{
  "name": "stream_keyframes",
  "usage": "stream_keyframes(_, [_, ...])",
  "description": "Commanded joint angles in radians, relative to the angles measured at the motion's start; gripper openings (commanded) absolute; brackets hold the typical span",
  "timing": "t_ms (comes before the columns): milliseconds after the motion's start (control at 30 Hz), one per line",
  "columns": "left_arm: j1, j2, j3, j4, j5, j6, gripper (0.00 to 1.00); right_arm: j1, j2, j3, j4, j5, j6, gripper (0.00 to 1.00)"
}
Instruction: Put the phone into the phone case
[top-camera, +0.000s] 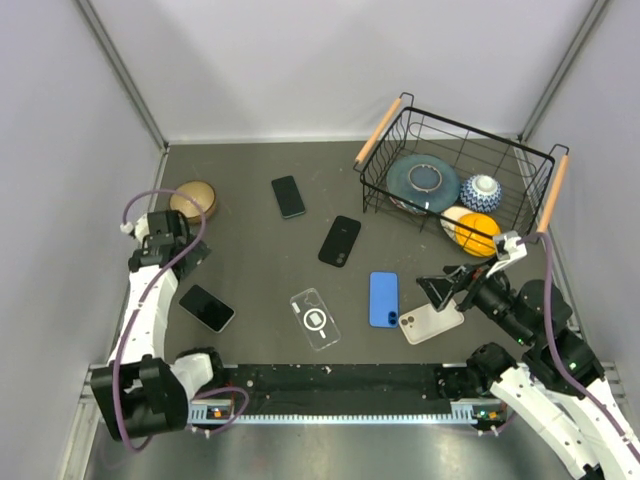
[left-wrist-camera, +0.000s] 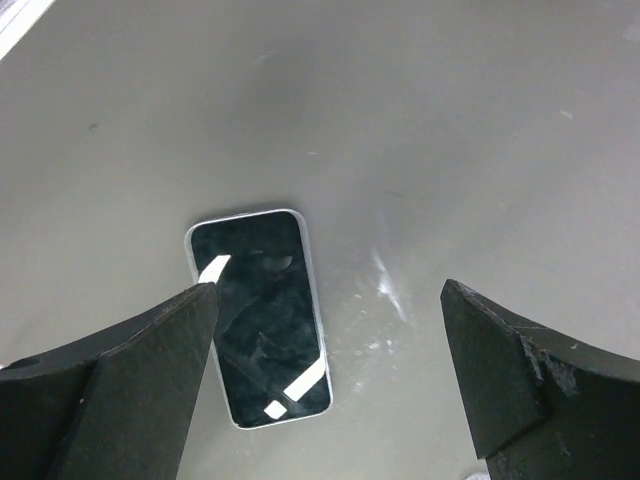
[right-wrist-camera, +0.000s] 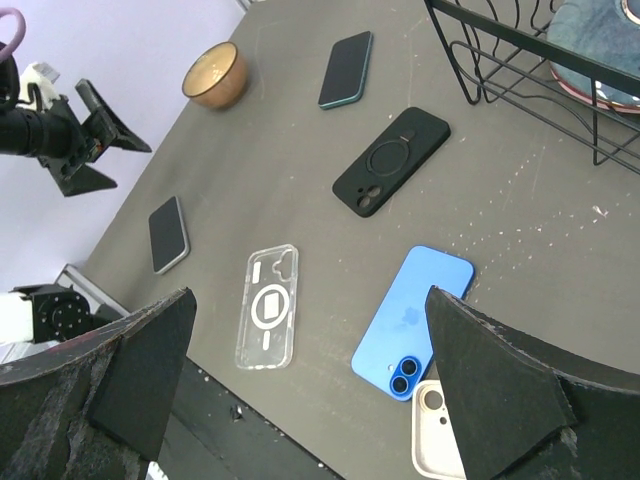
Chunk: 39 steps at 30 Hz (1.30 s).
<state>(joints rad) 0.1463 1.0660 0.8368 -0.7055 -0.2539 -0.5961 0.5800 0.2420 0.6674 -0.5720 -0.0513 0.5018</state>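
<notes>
Black-screened phone (left-wrist-camera: 265, 330) beneath the left gripper's (left-wrist-camera: 330, 290) wide, empty jaws, off-centre towards one jaw; right gripper (right-wrist-camera: 308, 295) likewise wide, empty

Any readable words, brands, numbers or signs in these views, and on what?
None readable in any view.
Blue phone: a faint mark on its back, too blurred to read.
Clear case and black case: ring outlines only, no lettering.

The dark worktop (top-camera: 250, 265) is carrying a wooden bowl (top-camera: 193, 198) far left and a wire basket (top-camera: 380, 190) far right. Between them, apart, are lying a teal-edged phone (top-camera: 288, 196), a black case (top-camera: 340, 240), a clear case (top-camera: 315, 318) and a black-screened phone (top-camera: 207, 307) — a blue phone (top-camera: 384, 299) is lying just beside a cream piece (top-camera: 432, 324).
</notes>
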Motion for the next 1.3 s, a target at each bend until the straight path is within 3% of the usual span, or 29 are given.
stream_keyframes(0, [0.1, 0.015, -0.048, -0.084, -0.067, -0.155, 0.99, 0.011, -0.036, -0.005, 0.015, -0.012, 0.01, 0.98])
stream_keyframes(367, [0.13, -0.001, -0.192, 0.02, -0.019, -0.231, 0.99, 0.011, -0.004, 0.003, 0.03, -0.025, -0.003, 0.98])
stream_keyframes(533, [0.128, 0.052, -0.193, 0.047, 0.076, -0.217, 0.99, 0.012, 0.002, 0.014, 0.035, -0.041, -0.003, 0.98])
stream_keyframes(833, [0.13, 0.205, -0.168, -0.002, 0.038, -0.243, 0.99, 0.011, -0.032, -0.035, 0.038, -0.042, 0.024, 0.98])
stream_keyframes(1000, [0.13, 0.2, -0.203, 0.043, 0.062, -0.255, 0.99, 0.011, -0.037, -0.043, 0.038, -0.047, 0.027, 0.98])
stream_keyframes(1267, [0.119, 0.192, -0.226, 0.093, 0.093, -0.22, 0.88, 0.011, -0.026, -0.052, 0.043, -0.041, 0.052, 0.98])
